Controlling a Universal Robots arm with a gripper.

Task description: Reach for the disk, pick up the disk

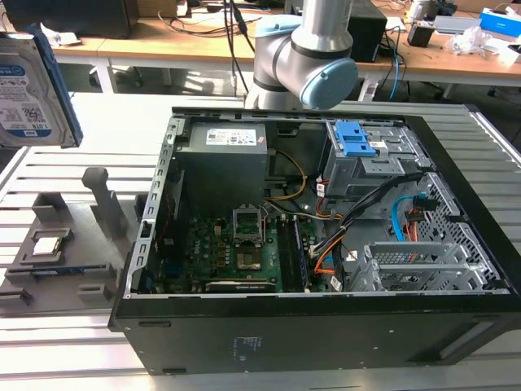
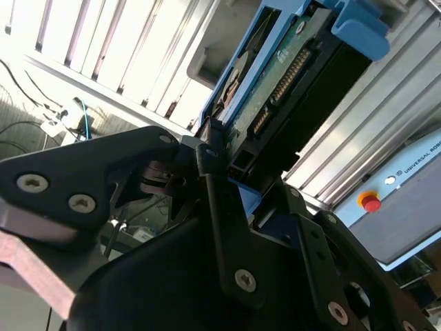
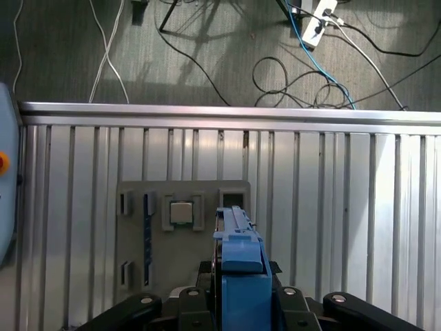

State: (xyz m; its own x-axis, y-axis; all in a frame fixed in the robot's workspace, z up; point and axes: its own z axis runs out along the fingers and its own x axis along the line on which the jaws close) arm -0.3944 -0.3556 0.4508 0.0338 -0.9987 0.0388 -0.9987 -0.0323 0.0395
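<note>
The disk (image 1: 28, 90), silver with a white and blue label and a blue side bracket, hangs in the air at the exterior view's far left, high above the table. In the second wrist view my gripper (image 2: 220, 160) is shut on the disk (image 2: 289, 76), whose green circuit board and blue bracket stick out past the black fingers (image 2: 215, 155). From the first wrist view the disk (image 3: 241, 252) stands edge-on in the gripper (image 3: 241, 276), blue bracket uppermost, well above the grey fixture (image 3: 182, 234).
An open black computer case (image 1: 456, 155) fills the middle of the slatted aluminium table (image 1: 98, 130). The grey fixture (image 1: 89, 244) beside it holds a small square processor chip (image 3: 181, 212). Cables lie on the floor (image 3: 303, 69) past the table edge.
</note>
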